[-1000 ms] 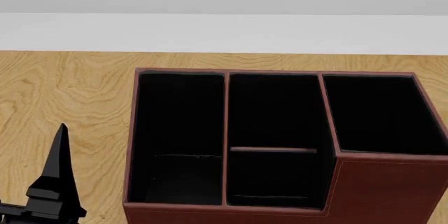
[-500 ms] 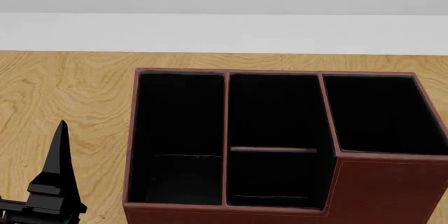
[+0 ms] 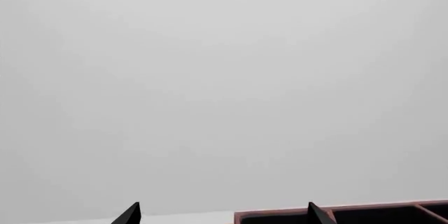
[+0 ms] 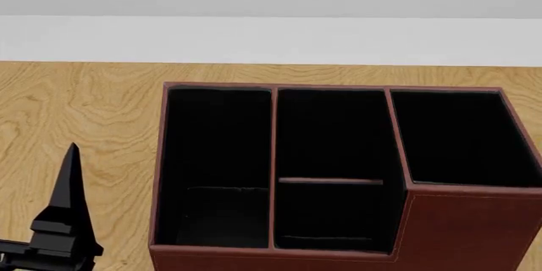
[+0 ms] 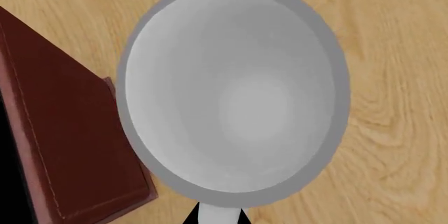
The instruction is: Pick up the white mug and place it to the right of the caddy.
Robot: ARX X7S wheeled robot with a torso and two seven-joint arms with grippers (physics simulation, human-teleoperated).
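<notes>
left end effector (image 4: pixel 61 220): upright, fingertips apart | right: barely visible

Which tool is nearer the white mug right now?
Right. Its wrist camera looks straight down into the white mug, which sits beside the caddy. The left tool is on the caddy's far left side, no mug in its view.

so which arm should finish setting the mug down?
Right. Its wrist camera looks straight down into the white mug, beside the caddy over the table. The left hand sits on the caddy's opposite side.
</notes>
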